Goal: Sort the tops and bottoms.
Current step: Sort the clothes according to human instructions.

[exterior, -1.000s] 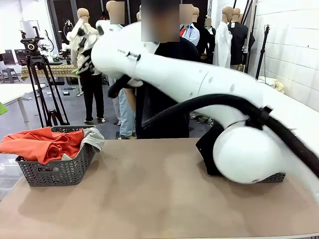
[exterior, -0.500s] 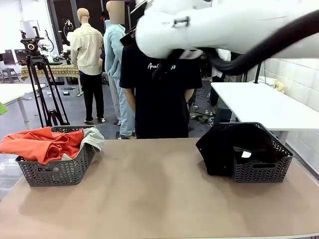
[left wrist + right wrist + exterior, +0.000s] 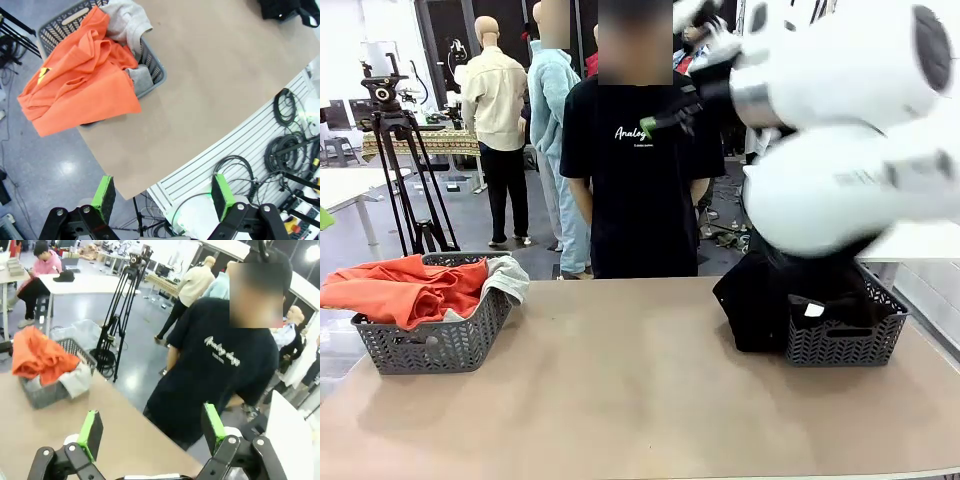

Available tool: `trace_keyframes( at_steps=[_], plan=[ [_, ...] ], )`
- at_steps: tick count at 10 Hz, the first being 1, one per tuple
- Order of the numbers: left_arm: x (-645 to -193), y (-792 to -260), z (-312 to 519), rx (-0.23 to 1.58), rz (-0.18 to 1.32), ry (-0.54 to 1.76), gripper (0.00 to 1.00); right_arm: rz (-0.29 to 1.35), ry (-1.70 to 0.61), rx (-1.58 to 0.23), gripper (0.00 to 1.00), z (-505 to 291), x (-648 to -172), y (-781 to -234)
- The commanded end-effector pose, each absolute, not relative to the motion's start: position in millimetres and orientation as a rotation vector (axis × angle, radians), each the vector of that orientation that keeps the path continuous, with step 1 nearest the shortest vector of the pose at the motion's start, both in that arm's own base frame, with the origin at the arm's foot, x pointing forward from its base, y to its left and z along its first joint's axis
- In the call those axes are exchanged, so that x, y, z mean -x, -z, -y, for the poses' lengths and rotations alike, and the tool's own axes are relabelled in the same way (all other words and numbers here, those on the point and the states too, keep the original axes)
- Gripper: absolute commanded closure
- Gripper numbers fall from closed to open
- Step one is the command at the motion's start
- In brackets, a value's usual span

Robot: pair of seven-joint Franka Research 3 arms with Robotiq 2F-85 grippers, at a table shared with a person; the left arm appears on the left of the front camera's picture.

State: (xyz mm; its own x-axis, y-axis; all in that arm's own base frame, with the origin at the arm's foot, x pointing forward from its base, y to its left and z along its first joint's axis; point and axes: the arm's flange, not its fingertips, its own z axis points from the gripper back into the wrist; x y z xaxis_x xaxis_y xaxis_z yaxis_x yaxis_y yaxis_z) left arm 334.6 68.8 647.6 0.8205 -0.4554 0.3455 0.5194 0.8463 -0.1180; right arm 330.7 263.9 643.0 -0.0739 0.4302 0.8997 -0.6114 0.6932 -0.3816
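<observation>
The tabletop (image 3: 640,390) is lying bare across its middle, with a grey basket near each end. The right arm (image 3: 840,130) is looming large at the right of the front view, raised above the right-hand basket (image 3: 840,345) and partly hiding it. The bottoms (image 3: 760,300), a large plain black garment, are sitting in that basket and spilling over its near-left wall onto the tabletop. In the left-hand basket (image 3: 435,345) the tops are piled: the orange-red garment (image 3: 405,290) is draping over the rim on the outer side, and the light grey garment (image 3: 505,280) is hanging over the edge nearest the middle. A person in a black T-shirt (image 3: 640,190) is standing at the far side, hands behind the back.

The right gripper (image 3: 150,432) is standing wide open and empty, pointing toward the person from above the tabletop. The left gripper (image 3: 162,197) is also gaping open and holding nothing, looking down from high above the tabletop's edge.

The sorting is looking done. The risks lie with the overhanging cloth: an arm sweeping low could be snagging the black garment or the orange hem and dragging it out, and the raised right arm is moving close to the person.
</observation>
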Motion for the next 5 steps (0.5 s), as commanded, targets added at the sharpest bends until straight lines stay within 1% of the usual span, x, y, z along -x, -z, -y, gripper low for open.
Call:
trace_keyframes(
  at_steps=[1,2,3,5],
  plan=[
    [-333.5,-647.0,-69.1,0.214,0.310,0.523,0.00,1.384,-0.836,-0.173,0.00,-264.0,-274.6,-611.4],
    [-333.5,-647.0,-69.1,0.214,0.310,0.523,0.00,1.362,-0.872,-0.156,0.00,-273.9,-286.8,-609.6],
    [-333.5,-647.0,-69.1,0.214,0.310,0.523,0.00,1.388,-0.863,-0.146,0.00,-252.4,-296.2,-617.3],
    [-333.5,-647.0,-69.1,0.214,0.310,0.523,0.00,1.388,-0.863,-0.146,0.00,-252.4,-296.2,-617.3]
  ],
)
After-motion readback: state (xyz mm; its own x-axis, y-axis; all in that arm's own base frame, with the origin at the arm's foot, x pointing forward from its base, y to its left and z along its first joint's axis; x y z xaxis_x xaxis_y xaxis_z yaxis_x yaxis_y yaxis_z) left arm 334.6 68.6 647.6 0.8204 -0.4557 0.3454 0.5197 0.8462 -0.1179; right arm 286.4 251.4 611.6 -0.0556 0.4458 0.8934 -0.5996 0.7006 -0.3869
